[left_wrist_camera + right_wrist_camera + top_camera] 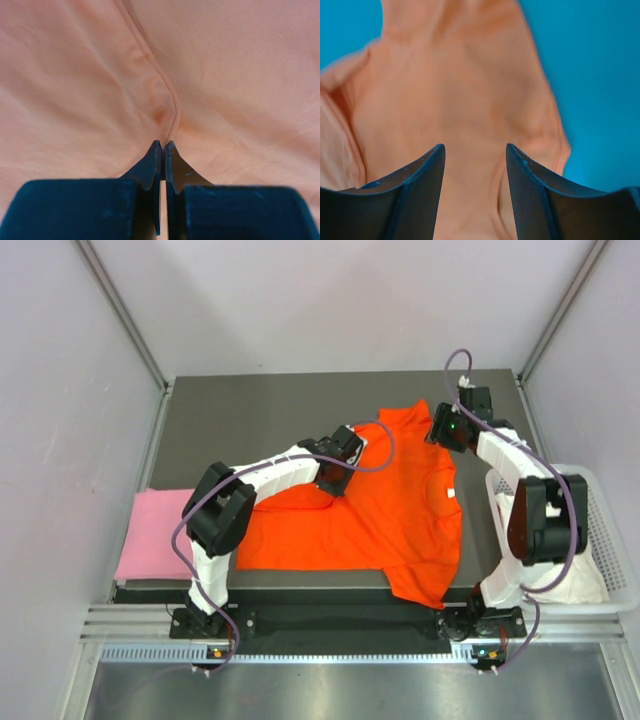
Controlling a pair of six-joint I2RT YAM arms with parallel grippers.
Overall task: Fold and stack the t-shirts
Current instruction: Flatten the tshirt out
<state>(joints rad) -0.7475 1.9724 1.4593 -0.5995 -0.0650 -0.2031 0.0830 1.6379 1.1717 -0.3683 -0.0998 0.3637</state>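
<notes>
The orange-red t-shirt (390,515) lies spread flat; the left gripper (335,483) is pinched tight on a seam (172,102) near its middle, probably to start a fold; the right gripper (441,430) hovers half-open over its far-right sleeve (470,85), gripping nothing; the pink t-shirt (150,532) lies folded to its left.

free: far table (260,400) behind orange t-shirt (380,520) | obstacles: basket (612,540) right, pink t-shirt (150,530) left

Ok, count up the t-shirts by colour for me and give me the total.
Orange-red t-shirt: 1
Pale pink t-shirt: 1
White t-shirt, bunched in the basket: 1
Total: 3
</notes>
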